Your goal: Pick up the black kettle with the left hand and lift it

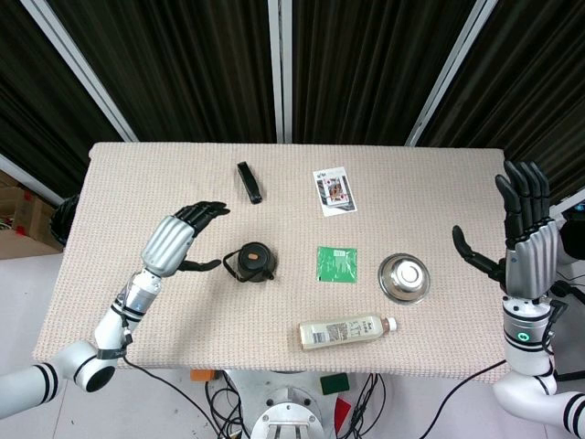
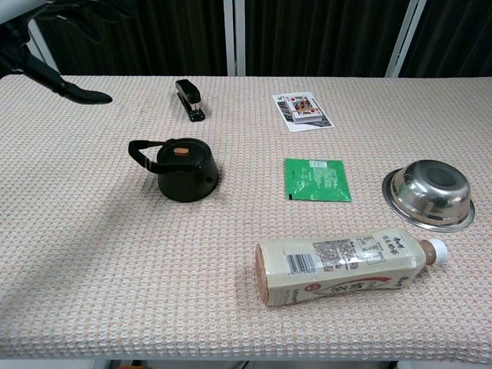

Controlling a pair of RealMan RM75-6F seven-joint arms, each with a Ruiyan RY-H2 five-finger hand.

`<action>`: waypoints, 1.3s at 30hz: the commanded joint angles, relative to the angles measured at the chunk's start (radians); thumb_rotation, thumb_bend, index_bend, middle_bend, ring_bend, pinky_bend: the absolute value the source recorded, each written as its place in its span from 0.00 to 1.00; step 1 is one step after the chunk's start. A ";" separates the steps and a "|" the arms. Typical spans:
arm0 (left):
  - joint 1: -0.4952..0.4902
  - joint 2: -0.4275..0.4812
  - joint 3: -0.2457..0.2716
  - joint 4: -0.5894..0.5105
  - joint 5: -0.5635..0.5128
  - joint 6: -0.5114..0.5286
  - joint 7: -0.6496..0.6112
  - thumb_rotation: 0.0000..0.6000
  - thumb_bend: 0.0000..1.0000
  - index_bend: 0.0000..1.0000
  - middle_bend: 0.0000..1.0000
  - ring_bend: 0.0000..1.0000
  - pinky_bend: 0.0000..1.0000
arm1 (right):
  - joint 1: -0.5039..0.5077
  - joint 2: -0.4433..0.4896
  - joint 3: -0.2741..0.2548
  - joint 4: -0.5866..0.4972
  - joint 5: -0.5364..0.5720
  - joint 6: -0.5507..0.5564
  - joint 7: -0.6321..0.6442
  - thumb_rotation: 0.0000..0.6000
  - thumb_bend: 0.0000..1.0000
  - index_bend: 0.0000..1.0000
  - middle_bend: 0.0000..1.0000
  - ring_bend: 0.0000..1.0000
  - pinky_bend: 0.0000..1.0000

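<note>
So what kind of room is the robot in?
Probably a robot test lab: a cloth-covered table with odd items like a kettle, stapler and bowl, dark curtains behind, loose cables below.

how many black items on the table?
2. Black kettle left of centre, just ahead of the open left hand; black stapler behind it near the far edge. No others visible.
</note>
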 commanded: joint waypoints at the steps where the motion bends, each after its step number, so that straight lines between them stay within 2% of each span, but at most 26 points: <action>1: -0.004 0.004 0.004 -0.003 -0.001 -0.002 0.005 1.00 0.00 0.19 0.17 0.17 0.29 | -0.001 0.003 -0.002 -0.004 0.000 0.002 -0.010 1.00 0.32 0.00 0.00 0.00 0.00; 7: -0.011 0.021 0.019 -0.013 0.009 -0.006 0.017 1.00 0.00 0.19 0.17 0.17 0.29 | -0.012 0.016 -0.009 -0.018 0.021 -0.001 -0.006 1.00 0.32 0.00 0.00 0.00 0.00; 11: -0.017 0.055 0.049 -0.020 0.032 -0.027 0.046 1.00 0.00 0.19 0.17 0.17 0.29 | -0.021 0.023 -0.015 -0.011 0.036 -0.004 0.004 1.00 0.32 0.00 0.00 0.00 0.00; 15: -0.041 0.101 0.074 -0.031 0.071 -0.062 0.071 1.00 0.00 0.23 0.22 0.17 0.29 | -0.027 0.030 -0.015 -0.006 0.049 -0.003 0.018 1.00 0.32 0.00 0.00 0.00 0.00; 19: -0.063 0.134 0.090 -0.053 0.112 -0.079 0.115 1.00 0.00 0.26 0.23 0.17 0.29 | -0.037 0.039 -0.019 -0.005 0.056 0.000 0.017 1.00 0.32 0.00 0.00 0.00 0.00; 25: -0.136 0.175 0.130 -0.067 0.167 -0.200 0.196 0.98 0.00 0.27 0.24 0.17 0.29 | -0.051 0.049 -0.026 0.005 0.071 0.000 0.011 1.00 0.32 0.00 0.00 0.00 0.00; 30: -0.207 0.184 0.144 -0.057 0.197 -0.298 0.242 0.76 0.00 0.29 0.24 0.17 0.29 | -0.057 0.061 -0.030 -0.003 0.074 -0.006 0.000 1.00 0.33 0.00 0.00 0.00 0.00; 32: -0.229 0.192 0.149 -0.054 0.197 -0.334 0.259 0.60 0.00 0.29 0.24 0.17 0.29 | -0.059 0.065 -0.030 -0.008 0.074 -0.005 -0.009 1.00 0.33 0.00 0.00 0.00 0.00; 33: -0.236 0.197 0.150 -0.056 0.193 -0.349 0.268 0.45 0.00 0.29 0.24 0.17 0.29 | -0.060 0.067 -0.030 -0.010 0.075 -0.005 -0.011 1.00 0.33 0.00 0.00 0.00 0.00; 35: -0.251 0.210 0.155 -0.069 0.180 -0.383 0.273 0.25 0.00 0.30 0.24 0.17 0.29 | -0.061 0.069 -0.030 -0.013 0.078 -0.006 -0.014 1.00 0.33 0.00 0.00 0.00 0.00; 39: -0.266 0.225 0.162 -0.075 0.161 -0.417 0.283 0.22 0.00 0.31 0.25 0.17 0.29 | -0.063 0.067 -0.031 -0.010 0.088 -0.013 -0.018 1.00 0.33 0.00 0.00 0.00 0.00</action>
